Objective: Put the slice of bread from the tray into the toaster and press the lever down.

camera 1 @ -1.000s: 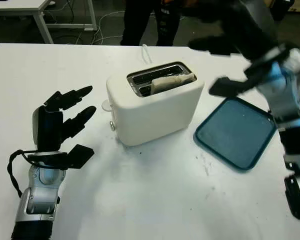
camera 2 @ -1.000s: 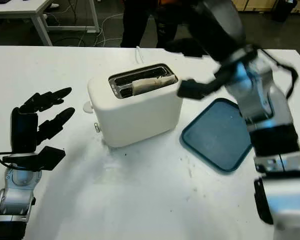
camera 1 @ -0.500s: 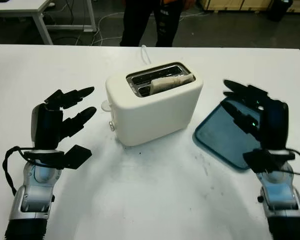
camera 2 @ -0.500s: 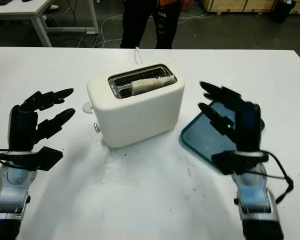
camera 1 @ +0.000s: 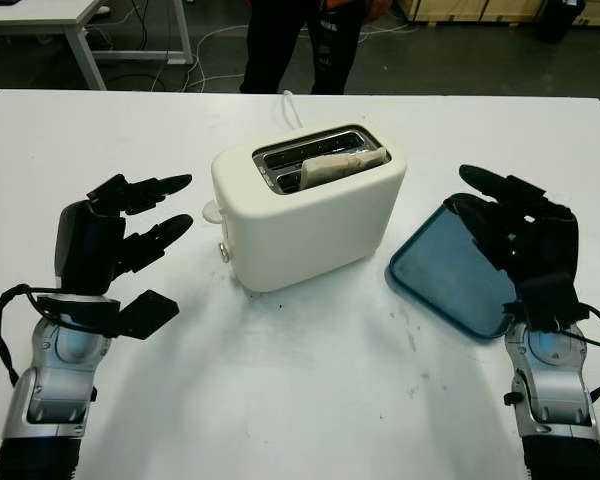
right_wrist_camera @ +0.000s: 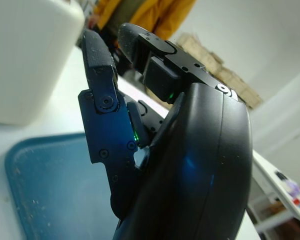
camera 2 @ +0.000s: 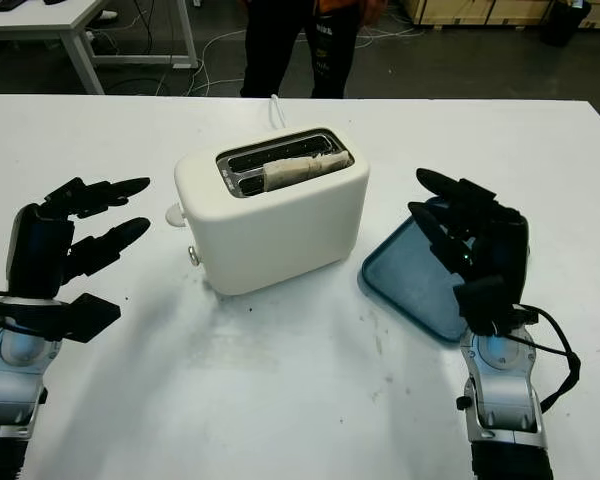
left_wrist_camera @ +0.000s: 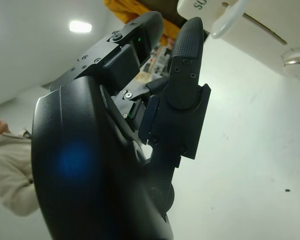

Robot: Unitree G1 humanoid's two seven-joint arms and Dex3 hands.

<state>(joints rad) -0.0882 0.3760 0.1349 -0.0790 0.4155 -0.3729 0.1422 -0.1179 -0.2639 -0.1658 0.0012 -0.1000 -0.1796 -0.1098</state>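
A white toaster (camera 1: 310, 205) stands mid-table with a slice of bread (camera 1: 340, 164) lying in its front slot, top edge showing. Its lever (camera 1: 211, 211) sticks out on the left end, high up. The blue tray (camera 1: 450, 265) lies bare to the right of the toaster. My left hand (camera 1: 130, 225) is open, held above the table left of the toaster, fingers toward the lever end. My right hand (camera 1: 515, 225) is open, hovering over the tray's right side. In the wrist views the left hand (left_wrist_camera: 155, 90) faces the toaster and the right hand (right_wrist_camera: 130, 100) hangs over the tray (right_wrist_camera: 45, 185).
A person in dark trousers (camera 1: 290, 40) stands beyond the table's far edge. A white cord (camera 1: 292, 105) runs from the toaster toward the back. Another table's leg (camera 1: 80, 40) shows at the far left.
My right arm came down from above the toaster and drew back to the right, settling over the tray. The left hand shifted slightly left. The bread stays in the slot.
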